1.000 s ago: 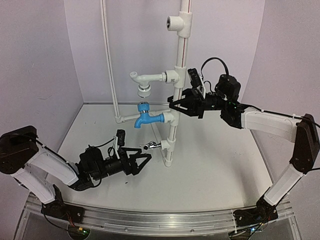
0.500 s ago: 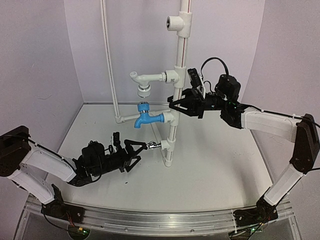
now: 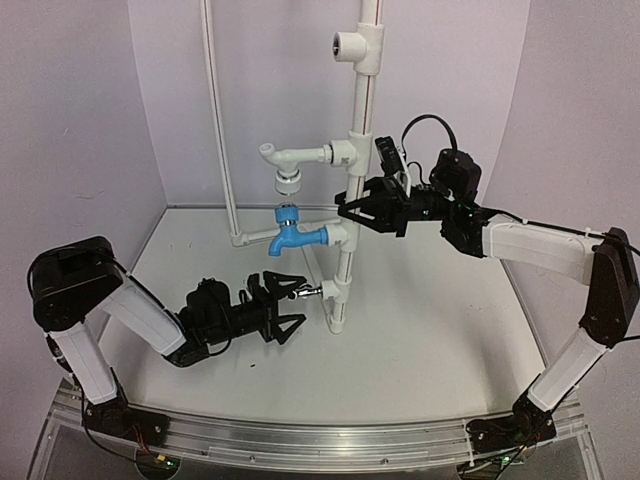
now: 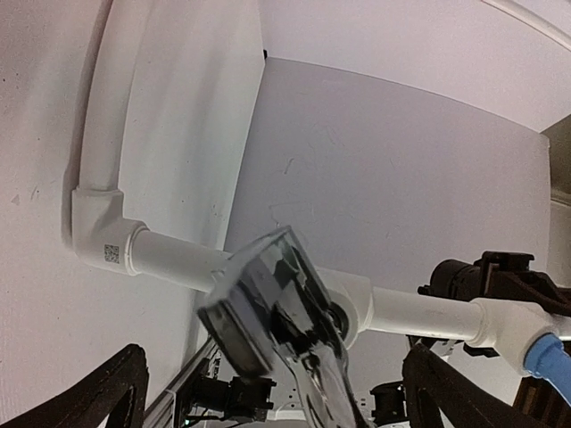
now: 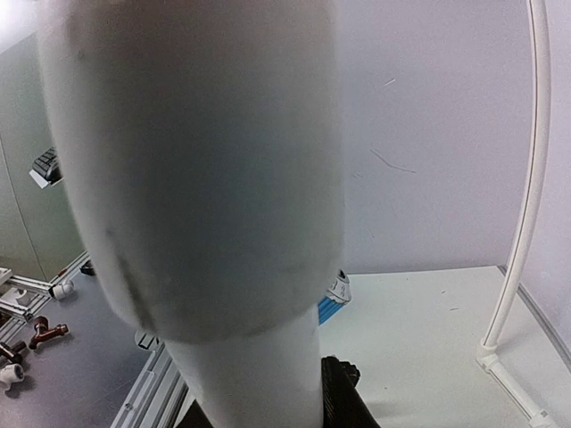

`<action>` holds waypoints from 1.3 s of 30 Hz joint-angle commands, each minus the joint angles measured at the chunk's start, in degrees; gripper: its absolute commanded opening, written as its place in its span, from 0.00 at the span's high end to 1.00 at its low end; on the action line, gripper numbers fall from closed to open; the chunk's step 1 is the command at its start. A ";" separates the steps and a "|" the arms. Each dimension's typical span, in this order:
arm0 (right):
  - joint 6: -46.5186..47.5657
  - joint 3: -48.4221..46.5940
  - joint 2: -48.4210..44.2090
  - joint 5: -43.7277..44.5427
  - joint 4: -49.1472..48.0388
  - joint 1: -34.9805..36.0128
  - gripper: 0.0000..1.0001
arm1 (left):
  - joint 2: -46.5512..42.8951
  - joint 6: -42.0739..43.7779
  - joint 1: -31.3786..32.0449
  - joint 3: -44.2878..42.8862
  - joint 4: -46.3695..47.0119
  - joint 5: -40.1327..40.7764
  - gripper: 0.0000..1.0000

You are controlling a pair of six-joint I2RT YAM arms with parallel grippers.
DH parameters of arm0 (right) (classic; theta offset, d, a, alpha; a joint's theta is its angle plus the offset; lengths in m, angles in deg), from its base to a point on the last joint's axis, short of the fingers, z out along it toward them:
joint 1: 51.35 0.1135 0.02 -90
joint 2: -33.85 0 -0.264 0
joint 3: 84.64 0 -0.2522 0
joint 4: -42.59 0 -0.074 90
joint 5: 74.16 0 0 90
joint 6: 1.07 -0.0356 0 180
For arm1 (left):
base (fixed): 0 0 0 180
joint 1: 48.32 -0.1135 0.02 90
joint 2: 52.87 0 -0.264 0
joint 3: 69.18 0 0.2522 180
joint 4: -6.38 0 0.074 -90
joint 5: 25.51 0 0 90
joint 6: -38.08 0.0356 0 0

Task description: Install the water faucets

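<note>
Left gripper [image 3: 290, 304] is standing wide open low over the worktop [image 3: 420, 340], holding nothing, and is pointing toward the foot of the pipe frame. The silver faucet [image 3: 301, 292] is lying straight ahead of it, right at the fingertips. Its long axis is running roughly level, with one end at the mouth of the low tee fitting [image 3: 337, 290] and the lever end facing the gripper. In the left wrist view the faucet is filling the middle, close and blurred, with the two fingers [image 4: 116, 397] showing well apart on either side and neither touching it. I cannot tell how far the faucet is seated in the tee.

Higher up, the right gripper [image 3: 352, 210] is closing narrowly on the upright pipe [image 3: 358, 130] just above the blue tap [image 3: 290, 235] and appears to be steadying the frame. It is well away from the faucet, so the left arm is the nearer one. Any closing move will probably depend on the jaws being centred on the faucet body, in line with its axis, so that a turn drives it squarely into the tee.
</note>
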 commanded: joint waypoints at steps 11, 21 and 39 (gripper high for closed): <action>-11.03 1.32 0.44 -0.38 8.04 0.00 1.00 | 10.34 0.20 -1.24 -4.45 18.99 -1.21 0.25; -11.11 1.31 0.48 -0.45 8.08 0.06 1.00 | 9.73 4.60 -2.16 -5.30 19.02 -1.63 0.50; -11.11 1.86 0.10 -0.73 8.21 0.04 1.00 | 8.27 19.89 -3.66 -5.00 18.85 -0.66 0.65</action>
